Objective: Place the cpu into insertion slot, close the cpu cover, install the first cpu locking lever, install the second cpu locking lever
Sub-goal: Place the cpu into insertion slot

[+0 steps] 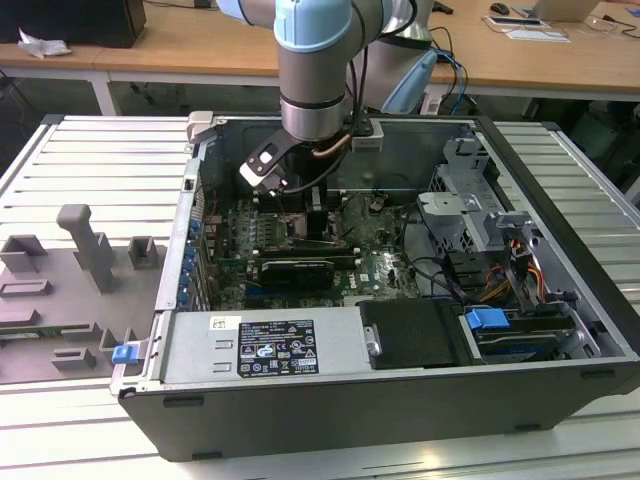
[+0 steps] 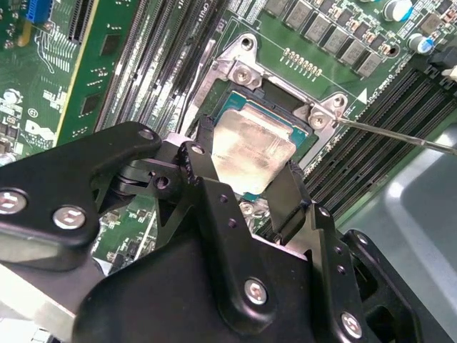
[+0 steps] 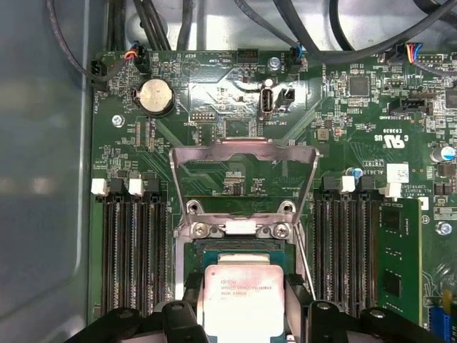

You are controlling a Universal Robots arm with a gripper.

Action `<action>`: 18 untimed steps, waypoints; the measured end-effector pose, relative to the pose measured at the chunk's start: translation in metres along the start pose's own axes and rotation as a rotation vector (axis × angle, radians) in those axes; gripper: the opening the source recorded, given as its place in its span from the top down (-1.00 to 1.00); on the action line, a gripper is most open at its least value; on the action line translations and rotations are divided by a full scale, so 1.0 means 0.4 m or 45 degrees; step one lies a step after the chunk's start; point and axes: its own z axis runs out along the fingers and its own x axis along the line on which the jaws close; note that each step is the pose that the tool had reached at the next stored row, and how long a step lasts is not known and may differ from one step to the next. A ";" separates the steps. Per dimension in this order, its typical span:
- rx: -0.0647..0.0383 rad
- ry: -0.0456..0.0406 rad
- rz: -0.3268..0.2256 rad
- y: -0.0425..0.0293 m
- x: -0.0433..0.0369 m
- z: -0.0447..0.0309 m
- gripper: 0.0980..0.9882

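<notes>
The cpu [image 3: 243,304] has a pale silver-beige top with a pinkish smear and a teal edge. The cpu cover [image 3: 244,151] is bare silver. The motherboard [image 3: 214,93] is green, its memory slots [image 3: 125,257] black. The gripper [image 2: 246,171] is matte black. The arm [image 1: 313,90], upper middle of the exterior view, is grey with light-blue joints.

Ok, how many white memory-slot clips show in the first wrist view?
4: clips and on one side of the raised cover, clips and on the other; more may hide behind the gripper.
</notes>
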 end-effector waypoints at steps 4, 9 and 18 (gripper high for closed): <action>0.002 0.000 0.003 0.002 0.000 0.007 0.01; 0.002 -0.001 0.003 0.002 0.000 0.010 0.01; 0.002 0.002 0.003 0.003 0.005 0.012 -0.16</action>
